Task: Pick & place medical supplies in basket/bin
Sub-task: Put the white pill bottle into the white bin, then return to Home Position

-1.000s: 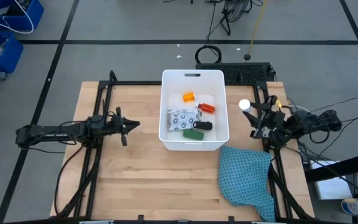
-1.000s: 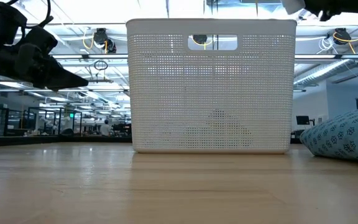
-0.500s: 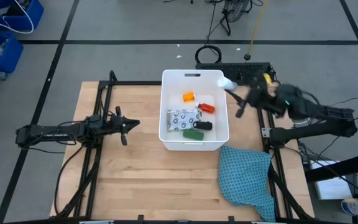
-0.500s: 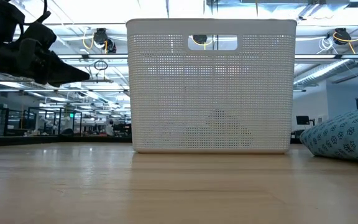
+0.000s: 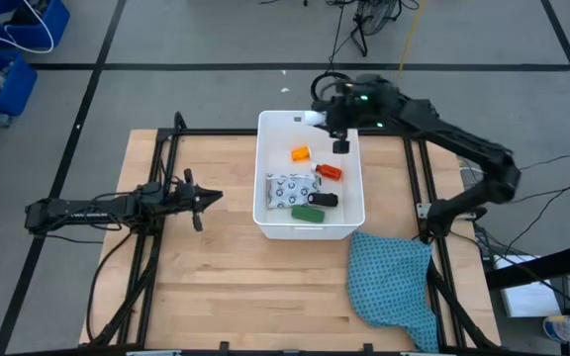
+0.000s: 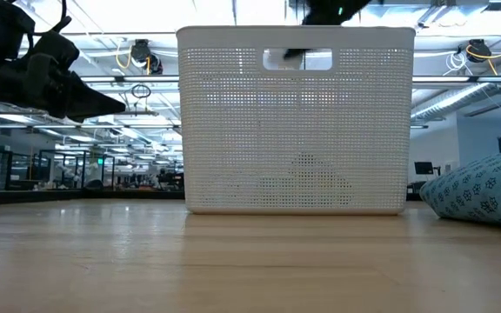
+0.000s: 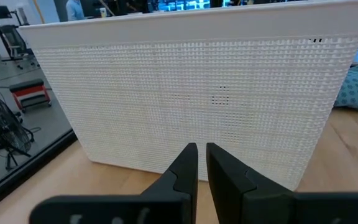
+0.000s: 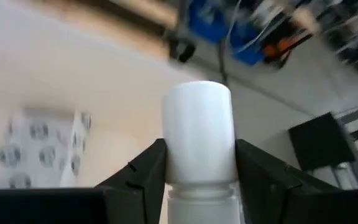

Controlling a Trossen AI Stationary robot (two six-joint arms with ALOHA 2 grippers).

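- The wooden surface (image 5: 216, 277) carries the white tub (image 5: 345, 220) at its far middle, with a teal patterned cloth (image 5: 396, 287) at the near right.
- The right arm reaches over the tub's far right corner; the right gripper (image 5: 327, 119) has its jaws clamped on the small white bottle (image 8: 198, 130), held above the tub's far rim.
- The left gripper (image 5: 206, 198) waits left of the tub, apart from it, jaws together.
- Inside the tub lie the white dotted packet (image 5: 291, 190), green oblong (image 5: 308, 212), black oblong piece (image 5: 323, 200), small red bottle (image 5: 329, 172) and orange vial (image 5: 300, 153).
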